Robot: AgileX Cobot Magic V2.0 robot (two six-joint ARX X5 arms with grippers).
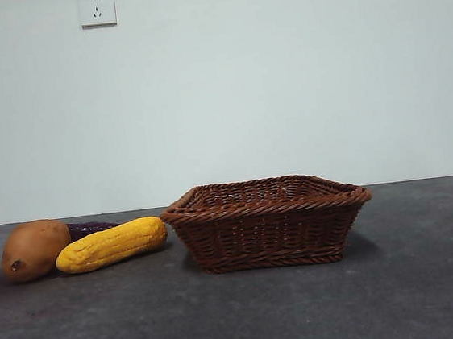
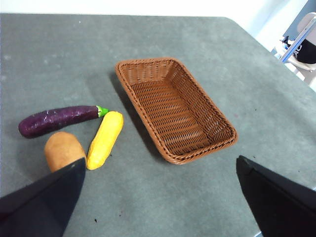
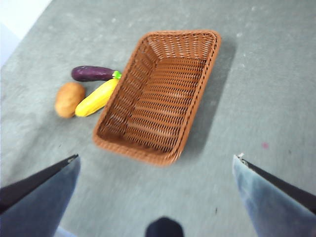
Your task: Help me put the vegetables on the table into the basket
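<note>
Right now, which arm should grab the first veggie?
Probably the left. In its wrist view the potato, corn cob and eggplant lie close to its open fingers; in the right wrist view they sit farther off, beside the empty wicker basket.

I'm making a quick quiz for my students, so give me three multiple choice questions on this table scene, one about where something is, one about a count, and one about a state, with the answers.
1. Where does the corn cob lie?
A. inside the basket
B. on the table between the potato and the basket
C. on top of the eggplant

2. How many vegetables are on the table?
A. two
B. three
C. four

3. What is in the basket?
A. nothing
B. the potato
C. all the vegetables

Answers:
1 B, the wrist views show it beside the potato, outside the rim.
2 B, potato, corn cob and eggplant.
3 A, only bare weave shows inside.
</note>
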